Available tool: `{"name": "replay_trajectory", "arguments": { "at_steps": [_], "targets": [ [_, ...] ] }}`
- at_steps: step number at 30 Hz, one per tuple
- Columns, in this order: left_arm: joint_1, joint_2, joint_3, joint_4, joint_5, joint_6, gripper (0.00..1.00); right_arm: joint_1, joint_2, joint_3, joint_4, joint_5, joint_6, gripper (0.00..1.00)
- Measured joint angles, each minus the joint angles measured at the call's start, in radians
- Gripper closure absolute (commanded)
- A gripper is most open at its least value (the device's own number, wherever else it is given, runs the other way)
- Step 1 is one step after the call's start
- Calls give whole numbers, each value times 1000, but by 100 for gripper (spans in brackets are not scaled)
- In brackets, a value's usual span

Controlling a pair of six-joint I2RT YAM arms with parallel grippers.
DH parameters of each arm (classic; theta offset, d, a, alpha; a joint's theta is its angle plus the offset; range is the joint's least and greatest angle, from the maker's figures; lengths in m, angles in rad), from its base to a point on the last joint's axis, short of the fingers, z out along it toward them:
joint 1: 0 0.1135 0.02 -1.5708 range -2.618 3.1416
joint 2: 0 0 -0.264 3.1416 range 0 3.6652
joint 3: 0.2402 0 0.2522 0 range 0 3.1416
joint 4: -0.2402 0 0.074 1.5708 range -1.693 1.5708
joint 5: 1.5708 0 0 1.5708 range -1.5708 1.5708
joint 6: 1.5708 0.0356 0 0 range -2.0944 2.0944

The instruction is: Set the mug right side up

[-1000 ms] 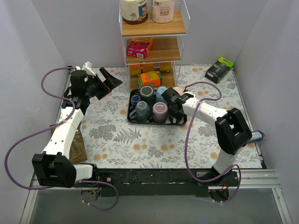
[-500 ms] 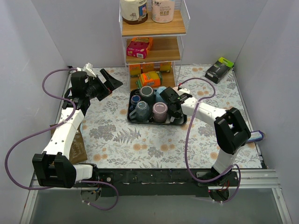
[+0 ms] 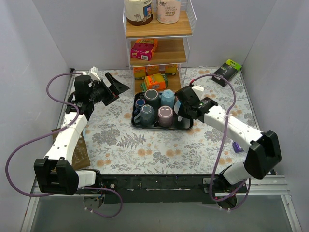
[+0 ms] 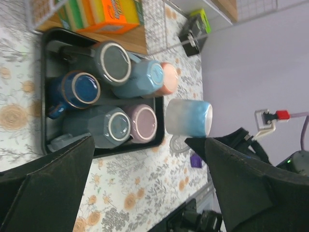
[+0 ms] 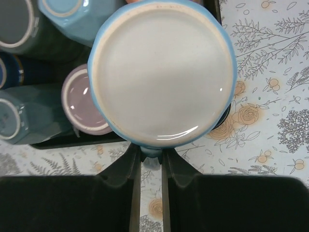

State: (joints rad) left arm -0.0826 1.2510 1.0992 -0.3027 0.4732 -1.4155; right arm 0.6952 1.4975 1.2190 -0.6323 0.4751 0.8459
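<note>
Mug, pale blue: hanging base-up at 3 o'clock edge of tray, right jaws pinching its handle; left jaws standing wide apart.

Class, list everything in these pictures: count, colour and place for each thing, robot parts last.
tray: one, black, mid-table before the shelf
mugs on tray: six, grey, light blue, pink, dark blue, grey-blue, mauve
held mug: one, pale blue, lifted at the tray's right edge
shelf: one, wood and wire, back, holding jars and boxes
box: one, black and green, back right
small item: one, purple, table's right side
left gripper: one, black, open, raised left of tray
right gripper: one, black, shut on held mug
</note>
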Motion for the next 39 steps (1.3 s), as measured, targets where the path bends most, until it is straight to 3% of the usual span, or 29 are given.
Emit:
{"name": "replay_trajectory", "arguments": {
  "at_steps": [6,12,20,26,39],
  "targets": [
    [-91,1,-10,72,134,-8,2,-18,-151,0,18,-128,-8,99],
    [-262,-9,-123,310,254,-121,2,-56,-261,0,119,-316,14,99],
    [-435,5,-123,536,267,-229,3,-61,-298,13,263,-498,85,99],
    [-465,37,-122,717,247,-330,10,-77,-300,33,311,-543,113,99],
    [-470,10,-122,630,98,-309,6,-108,-307,65,382,-590,125,99]
  ]
}}
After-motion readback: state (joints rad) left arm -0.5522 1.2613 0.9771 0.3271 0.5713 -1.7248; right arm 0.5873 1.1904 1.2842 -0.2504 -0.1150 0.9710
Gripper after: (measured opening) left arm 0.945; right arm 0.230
